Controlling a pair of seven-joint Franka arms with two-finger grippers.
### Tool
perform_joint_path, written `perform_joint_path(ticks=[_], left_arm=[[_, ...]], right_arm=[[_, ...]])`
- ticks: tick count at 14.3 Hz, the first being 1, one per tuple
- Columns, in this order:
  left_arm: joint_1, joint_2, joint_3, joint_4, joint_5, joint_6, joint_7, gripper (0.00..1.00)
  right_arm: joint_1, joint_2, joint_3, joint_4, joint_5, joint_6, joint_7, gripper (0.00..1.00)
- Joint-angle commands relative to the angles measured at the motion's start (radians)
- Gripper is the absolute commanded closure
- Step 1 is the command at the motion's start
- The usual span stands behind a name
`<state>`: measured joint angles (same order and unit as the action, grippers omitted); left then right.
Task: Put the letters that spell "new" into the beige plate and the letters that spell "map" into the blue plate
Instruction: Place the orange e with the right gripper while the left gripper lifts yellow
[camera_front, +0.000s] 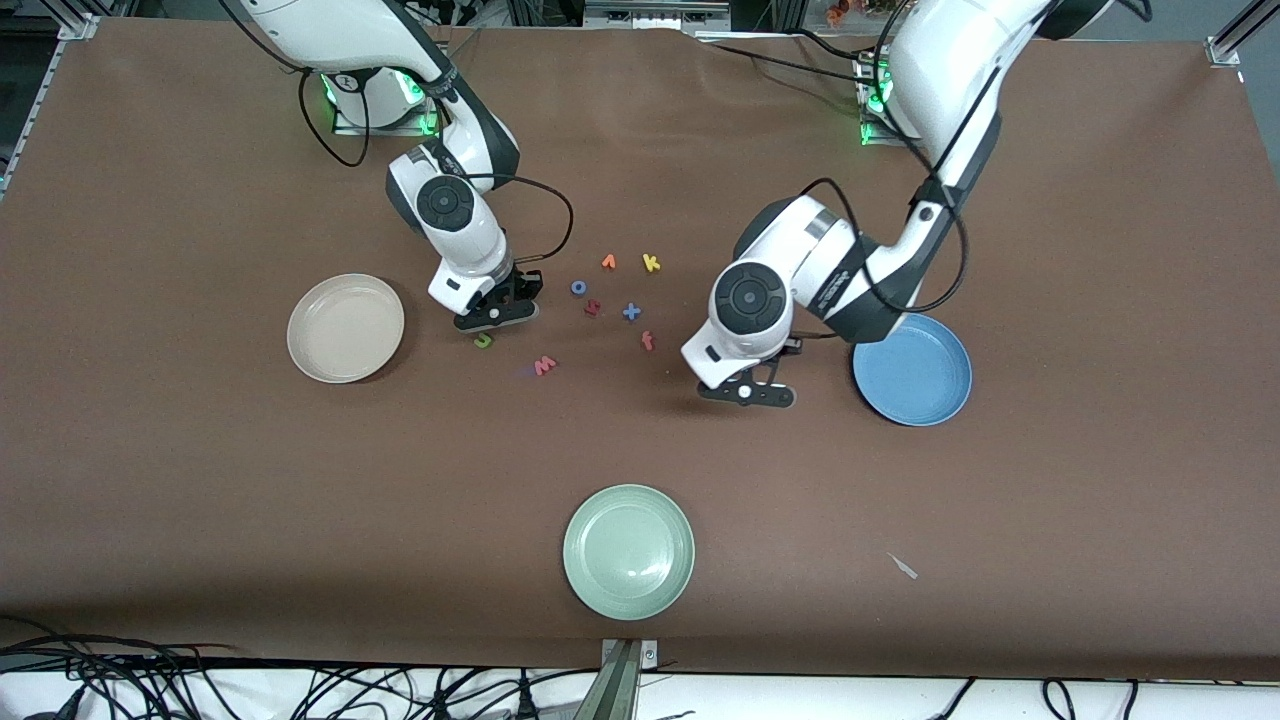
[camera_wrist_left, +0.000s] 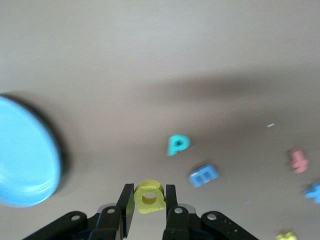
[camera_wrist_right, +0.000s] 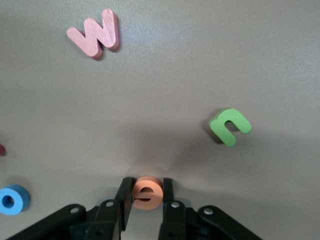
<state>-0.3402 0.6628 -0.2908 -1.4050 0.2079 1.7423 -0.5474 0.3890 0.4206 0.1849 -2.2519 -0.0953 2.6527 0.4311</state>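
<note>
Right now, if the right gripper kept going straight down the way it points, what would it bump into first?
Most likely just the brown table. The right gripper is shut on the orange e and points down at bare tabletop; the green n and salmon w lie off to the side.

**Robotics laboratory with a 2-arm test rig**

A laboratory setting. 2 white robot arms stand on bases lit by green indicator lights at one edge of a wide surface covered in plain brown sheeting. Aluminium frame rails meet its corners. Loose black cables lie tangled along the camera-side edge, and further cables run along the arms. 3 plain plates and small foam letters serve as test props.
</note>
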Motion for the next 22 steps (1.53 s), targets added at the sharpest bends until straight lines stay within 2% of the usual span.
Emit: perform_joint_path(ticks=[1, 4, 7, 9, 12, 15, 16, 17, 18, 19, 20, 22], left_arm=[[0.053, -0.044, -0.001, -0.037, 0.053, -0.049, 0.110, 0.94], [0.167, -0.051, -0.005, -0.055, 0.053, -0.089, 0.361, 0.94], [0.197, -0.042, 0.004, -0.092, 0.077, -0.096, 0.388, 0.93], [0.237, -0.037, -0.001, -0.121, 0.111, -0.087, 0.391, 0.93], [0.248, -0.041, 0.002, -0.216, 0.117, 0.001, 0.391, 0.93], [0.331, -0.049, -0.016, -0.319, 0.169, 0.127, 0.408, 0.92], [0.342, -0.049, -0.016, -0.328, 0.169, 0.149, 0.418, 0.91], [0.345, -0.048, -0.016, -0.330, 0.169, 0.149, 0.420, 0.85], [0.343, -0.046, -0.016, -0.328, 0.169, 0.149, 0.420, 0.68], [0.345, -0.046, -0.016, -0.327, 0.169, 0.149, 0.420, 0.20], [0.342, -0.046, -0.017, -0.322, 0.165, 0.145, 0.420, 0.00], [0.330, -0.051, -0.024, -0.308, 0.153, 0.132, 0.416, 0.00]], right_arm=[[-0.001, -0.051, -0.036, 0.058, -0.018, -0.147, -0.023, 0.84], [-0.002, -0.098, -0.120, 0.123, -0.018, -0.351, -0.150, 0.84], [-0.002, -0.135, -0.230, 0.127, -0.015, -0.421, -0.338, 0.84], [-0.004, -0.132, -0.306, 0.111, -0.015, -0.402, -0.415, 0.83], [-0.004, -0.163, -0.370, 0.045, -0.015, -0.366, -0.481, 0.83], [-0.004, -0.184, -0.432, -0.064, -0.014, -0.193, -0.551, 0.81], [-0.004, -0.181, -0.433, -0.064, -0.012, -0.185, -0.551, 0.63], [-0.004, -0.183, -0.433, -0.063, -0.009, -0.188, -0.537, 0.17], [-0.002, -0.186, -0.432, -0.058, 0.000, -0.194, -0.531, 0.00], [-0.002, -0.189, -0.429, -0.046, 0.012, -0.218, -0.514, 0.00], [-0.001, -0.191, -0.426, -0.023, 0.031, -0.256, -0.479, 0.00], [0.002, -0.189, -0.365, 0.030, 0.080, -0.315, -0.335, 0.00]])
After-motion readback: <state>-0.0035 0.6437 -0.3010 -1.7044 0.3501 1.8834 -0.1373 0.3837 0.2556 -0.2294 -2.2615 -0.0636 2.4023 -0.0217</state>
